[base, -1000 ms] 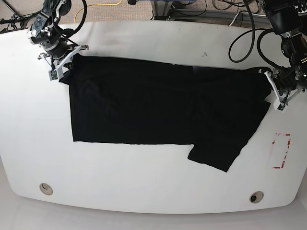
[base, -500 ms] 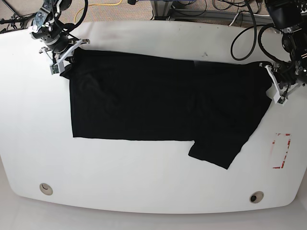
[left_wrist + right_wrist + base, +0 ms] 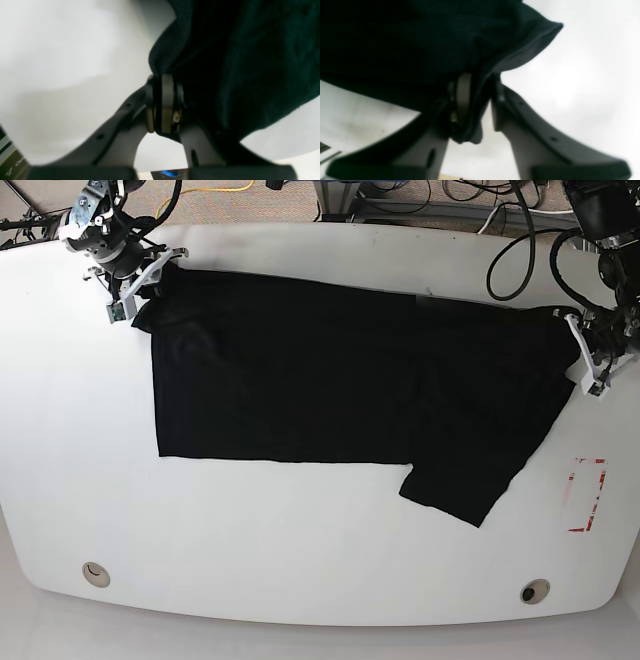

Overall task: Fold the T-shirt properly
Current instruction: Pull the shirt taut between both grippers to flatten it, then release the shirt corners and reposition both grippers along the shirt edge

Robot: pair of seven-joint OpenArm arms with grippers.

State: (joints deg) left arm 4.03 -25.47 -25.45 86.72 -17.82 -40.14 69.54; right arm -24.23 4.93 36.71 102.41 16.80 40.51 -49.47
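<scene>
The black T-shirt [image 3: 300, 370] lies spread flat on the white table [image 3: 300, 530], with one sleeve sticking out at the lower right. No print shows. My left gripper [image 3: 585, 365] is at the shirt's right end; in the left wrist view this gripper [image 3: 163, 82] is shut on a bunched hem of the T-shirt [image 3: 250, 50]. My right gripper [image 3: 135, 285] is at the shirt's far left corner. In the right wrist view its jaws [image 3: 480, 82] stand apart, and a fold of the T-shirt [image 3: 395, 37] still hangs between the fingers against one pad.
A red-outlined rectangle [image 3: 586, 495] is marked near the table's right edge. Two round holes [image 3: 96, 573] [image 3: 534, 591] sit near the front edge. Cables [image 3: 510, 240] and arm bases crowd the far edge.
Both arms moved toward the far edge, pulling the shirt's top edge back and slightly right. The right gripper's jaws have parted; the left stays clamped.
</scene>
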